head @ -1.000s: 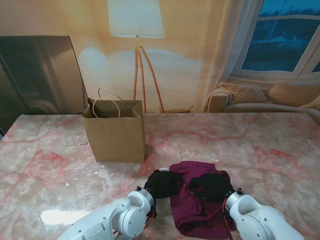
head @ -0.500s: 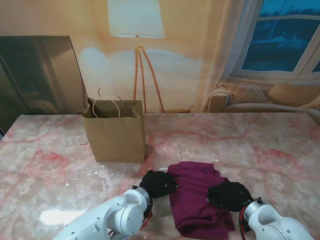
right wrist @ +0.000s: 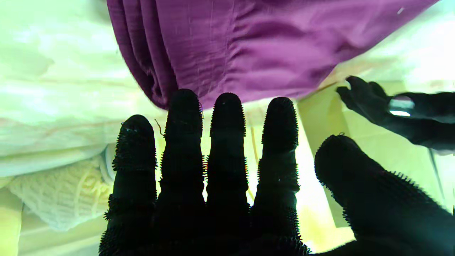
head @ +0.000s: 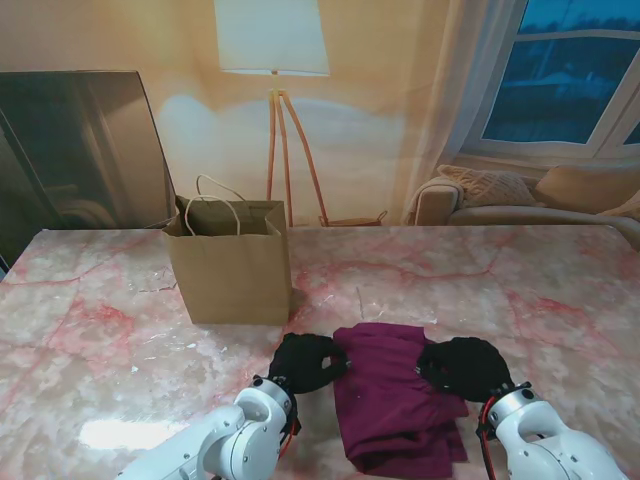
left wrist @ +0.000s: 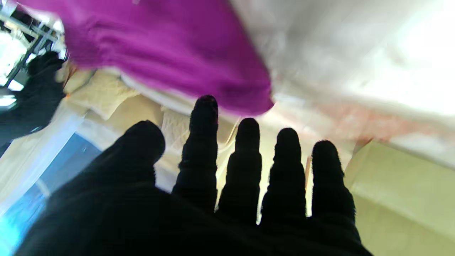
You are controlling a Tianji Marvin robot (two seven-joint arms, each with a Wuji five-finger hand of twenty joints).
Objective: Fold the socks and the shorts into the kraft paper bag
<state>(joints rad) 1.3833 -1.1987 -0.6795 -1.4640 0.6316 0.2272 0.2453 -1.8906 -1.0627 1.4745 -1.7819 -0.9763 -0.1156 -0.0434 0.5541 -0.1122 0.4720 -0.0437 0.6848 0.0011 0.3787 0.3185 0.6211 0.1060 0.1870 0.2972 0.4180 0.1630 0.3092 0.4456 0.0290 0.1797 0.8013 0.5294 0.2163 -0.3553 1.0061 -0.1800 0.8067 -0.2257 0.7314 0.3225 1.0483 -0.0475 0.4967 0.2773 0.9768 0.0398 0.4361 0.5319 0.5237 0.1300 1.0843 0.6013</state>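
Both hands, left hand [head: 303, 362] and right hand [head: 465, 367], are hovering empty, fingers spread, flanking the folded purple shorts [head: 392, 392] near me. I'm expecting the fold springing open; kraft paper bag [head: 231, 262] is sitting farther off.

Purple shorts [head: 392, 395], pink-veined marble table [head: 540, 290]
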